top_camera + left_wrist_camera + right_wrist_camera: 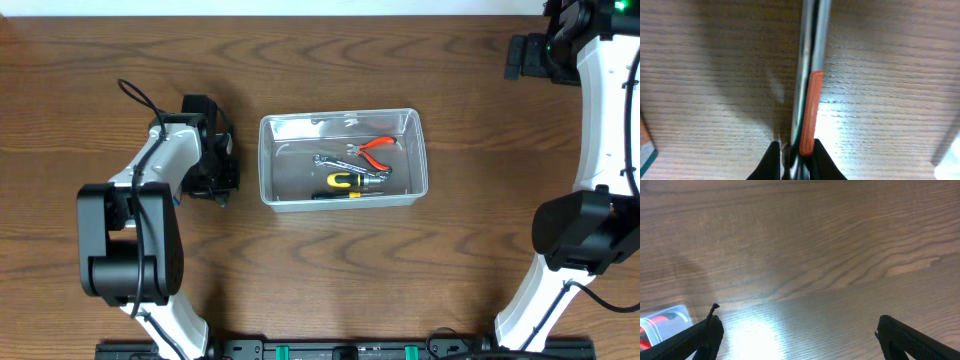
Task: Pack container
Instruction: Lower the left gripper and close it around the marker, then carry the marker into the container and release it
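The clear plastic container stands in the middle of the table. In it lie red-handled pliers, a small silver wrench and a yellow-and-black tool. My left gripper is to the left of the container, low over the wood. In the left wrist view it is shut on a slim metal tool with an orange strip. My right gripper is at the far right back, away from the container. In its wrist view it is open and empty. The container's corner shows at lower left.
A corner of an orange-and-teal box shows at the left edge of the left wrist view. A pale blurred edge shows at its lower right. Both arms' bases stand at the table's front edge.
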Robot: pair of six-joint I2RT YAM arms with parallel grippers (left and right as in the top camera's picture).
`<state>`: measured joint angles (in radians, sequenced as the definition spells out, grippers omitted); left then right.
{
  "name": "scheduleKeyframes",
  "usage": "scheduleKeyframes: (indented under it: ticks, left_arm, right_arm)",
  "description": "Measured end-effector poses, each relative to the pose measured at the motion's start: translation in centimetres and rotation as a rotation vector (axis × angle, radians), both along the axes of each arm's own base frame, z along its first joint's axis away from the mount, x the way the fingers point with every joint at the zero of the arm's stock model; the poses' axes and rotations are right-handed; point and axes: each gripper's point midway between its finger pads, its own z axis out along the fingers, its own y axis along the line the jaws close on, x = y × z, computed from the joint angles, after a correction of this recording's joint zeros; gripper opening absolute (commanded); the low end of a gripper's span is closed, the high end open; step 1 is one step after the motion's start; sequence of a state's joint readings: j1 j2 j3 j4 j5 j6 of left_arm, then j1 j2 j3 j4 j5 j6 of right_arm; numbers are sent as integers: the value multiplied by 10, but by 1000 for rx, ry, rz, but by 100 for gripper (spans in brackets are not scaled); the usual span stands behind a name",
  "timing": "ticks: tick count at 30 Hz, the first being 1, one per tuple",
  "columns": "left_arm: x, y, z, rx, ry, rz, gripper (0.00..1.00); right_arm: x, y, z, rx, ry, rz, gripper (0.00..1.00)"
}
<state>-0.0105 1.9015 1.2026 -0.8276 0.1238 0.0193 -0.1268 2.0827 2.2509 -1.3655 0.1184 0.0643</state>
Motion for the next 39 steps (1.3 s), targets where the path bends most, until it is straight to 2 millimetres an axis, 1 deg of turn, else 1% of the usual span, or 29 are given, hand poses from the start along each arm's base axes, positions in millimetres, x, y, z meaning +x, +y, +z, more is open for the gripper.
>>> scheduleKeyframes:
  ticks: [3, 4, 11, 13, 15, 24, 28, 32, 35, 39]
  left_arm:
    - [4, 0, 10, -1, -34, 0, 8]
    - [5, 0, 15, -1, -48, 0, 6]
    - [13, 1, 47, 3, -155, 0, 6]
    - [14, 2, 54, 8, -175, 0, 6]
    - [15, 2, 57, 12, -185, 1, 6]
    - [14, 3, 58, 18, -186, 1, 6]
    - [16, 3, 69, 17, -220, 1, 6]
    - [23, 3, 94, 17, -300, 2, 6]
    - [30, 3, 121, 15, -382, 3, 6]
    - [31, 1, 151, 3, -473, 1, 6]
  right_arm:
    - [0, 0, 0, 0, 0, 0, 99]
    - [0, 0, 0, 0, 0, 0, 99]
    - [0, 0, 0, 0, 0, 0, 99]
    - [0, 0, 0, 0, 0, 0, 99]
    - [0, 0, 0, 0, 0, 0, 99]
    - [0, 0, 0, 0, 0, 0, 99]
    - [0, 0, 0, 0, 0, 0, 99]
    - [0, 0, 0, 0, 0, 0, 99]
    - [0, 0, 0, 0, 0, 0, 99]
    - [0, 0, 0, 0, 0, 0, 99]
